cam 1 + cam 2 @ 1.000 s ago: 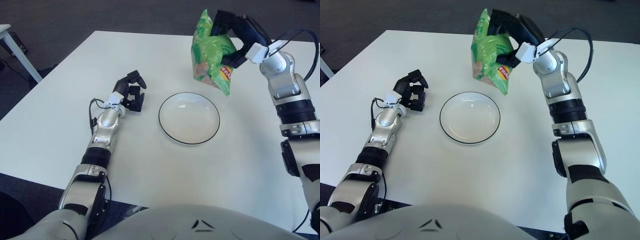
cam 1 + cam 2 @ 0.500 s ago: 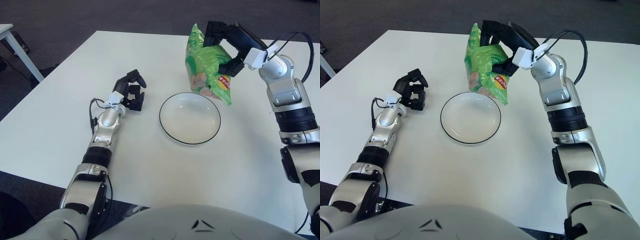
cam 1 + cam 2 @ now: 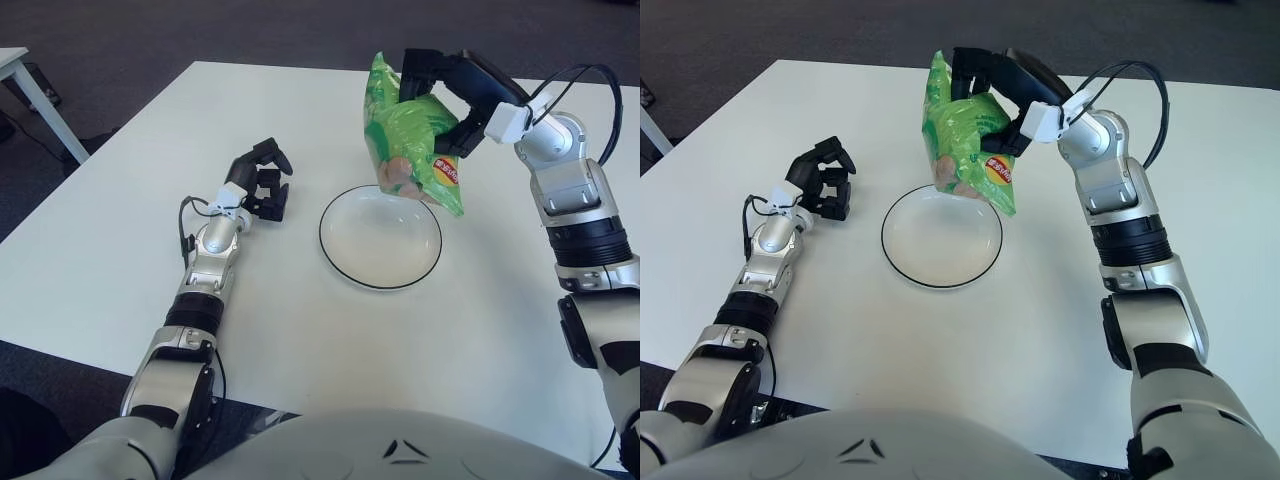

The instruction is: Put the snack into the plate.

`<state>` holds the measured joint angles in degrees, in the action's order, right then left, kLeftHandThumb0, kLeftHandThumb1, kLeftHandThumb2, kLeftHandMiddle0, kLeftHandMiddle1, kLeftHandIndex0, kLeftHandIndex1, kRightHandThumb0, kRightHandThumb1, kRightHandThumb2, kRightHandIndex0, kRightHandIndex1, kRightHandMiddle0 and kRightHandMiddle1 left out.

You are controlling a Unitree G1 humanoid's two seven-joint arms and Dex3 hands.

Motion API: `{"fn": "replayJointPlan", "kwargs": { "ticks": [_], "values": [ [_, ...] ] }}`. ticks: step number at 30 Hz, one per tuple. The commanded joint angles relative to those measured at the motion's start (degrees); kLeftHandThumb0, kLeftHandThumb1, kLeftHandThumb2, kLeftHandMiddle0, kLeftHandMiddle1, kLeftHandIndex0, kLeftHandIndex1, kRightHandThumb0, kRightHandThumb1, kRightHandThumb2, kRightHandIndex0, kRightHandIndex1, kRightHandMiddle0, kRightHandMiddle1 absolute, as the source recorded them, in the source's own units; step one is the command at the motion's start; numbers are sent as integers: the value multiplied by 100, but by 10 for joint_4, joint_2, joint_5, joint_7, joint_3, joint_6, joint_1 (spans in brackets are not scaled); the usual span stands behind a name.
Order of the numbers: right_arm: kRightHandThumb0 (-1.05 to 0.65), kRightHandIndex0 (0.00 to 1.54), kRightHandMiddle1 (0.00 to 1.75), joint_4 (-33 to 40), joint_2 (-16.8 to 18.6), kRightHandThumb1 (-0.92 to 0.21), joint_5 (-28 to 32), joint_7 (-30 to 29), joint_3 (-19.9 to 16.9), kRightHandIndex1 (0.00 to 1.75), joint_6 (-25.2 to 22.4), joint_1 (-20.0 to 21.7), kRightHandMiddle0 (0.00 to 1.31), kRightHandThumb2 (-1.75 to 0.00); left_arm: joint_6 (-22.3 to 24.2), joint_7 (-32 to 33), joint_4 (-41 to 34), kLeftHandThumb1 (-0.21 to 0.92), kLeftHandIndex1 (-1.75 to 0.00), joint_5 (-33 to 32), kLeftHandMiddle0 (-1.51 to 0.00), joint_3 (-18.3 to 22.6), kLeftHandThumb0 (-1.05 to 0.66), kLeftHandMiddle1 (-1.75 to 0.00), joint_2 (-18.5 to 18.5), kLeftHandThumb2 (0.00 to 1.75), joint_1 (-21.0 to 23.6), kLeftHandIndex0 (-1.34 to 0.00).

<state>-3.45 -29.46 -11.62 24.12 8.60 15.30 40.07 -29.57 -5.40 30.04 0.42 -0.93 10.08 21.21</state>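
On the white surface (image 3: pixel 120 210), the left robot hand (image 3: pixel 263 183) shows at the left of the plate (image 3: pixel 380 237), fingers curled on nothing and playing no part. At centre the plate, white with a dark rim, is empty. Above its far rim hangs the snack (image 3: pixel 408 135), a green crisp bag held in the air, its lower corner over the plate's far right edge but not seen touching it. The right robot hand (image 3: pixel 448 92) grips the bag near its top, fingers wrapped round the crumpled foil. To finish the step well, the bag probably needs carrying a little nearer the robot, so its bulk sits over the plate's middle, then lowering until it rests before the fingers let go; dropped from here, it may tip over the rim.
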Motion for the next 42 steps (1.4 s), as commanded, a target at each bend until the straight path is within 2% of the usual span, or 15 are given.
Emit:
{"fn": "replayJointPlan", "kwargs": {
  "ticks": [1,11,15,24,29,38,40,42],
  "values": [
    [0,87,175,29,9,6,30,21,3,175,18,-31,68,-175,-9,-2,76,22,-175,3,-125,-16,-52,-175,-44,144,-97,-69],
    [0,89,175,41,-9,5,40,97,15,172,29,-28,67,-173,7,11,66,22,-175,17,-125,-20,-52,-175,-43,144,-98,-70],
    [0,91,175,30,2,7,51,112,21,169,44,-32,68,-174,11,13,61,22,-175,16,-124,-19,-52,-175,-46,144,-100,-69],
    [0,95,175,65,-4,9,107,176,23,164,-18,-56,69,-174,12,18,55,22,-175,20,-124,-20,-52,-175,-47,143,-102,-69],
    [0,93,175,83,-8,6,121,206,27,165,-57,-60,66,-172,12,23,52,22,-175,25,-124,-22,-52,-175,-48,143,-102,-69],
    [0,91,175,92,-5,3,143,240,28,166,-95,-61,64,-169,18,34,48,22,-175,34,-125,-23,-52,-175,-48,143,-103,-69],
    [-1,92,160,92,-7,8,141,244,29,171,-94,-62,75,-171,21,36,45,22,-175,37,-126,-25,-52,-175,-48,143,-104,-69],
    [-1,92,151,92,-13,9,133,249,32,173,-91,-62,81,-169,21,37,44,22,-175,38,-126,-25,-52,-175,-47,143,-104,-69]
  ]
}}
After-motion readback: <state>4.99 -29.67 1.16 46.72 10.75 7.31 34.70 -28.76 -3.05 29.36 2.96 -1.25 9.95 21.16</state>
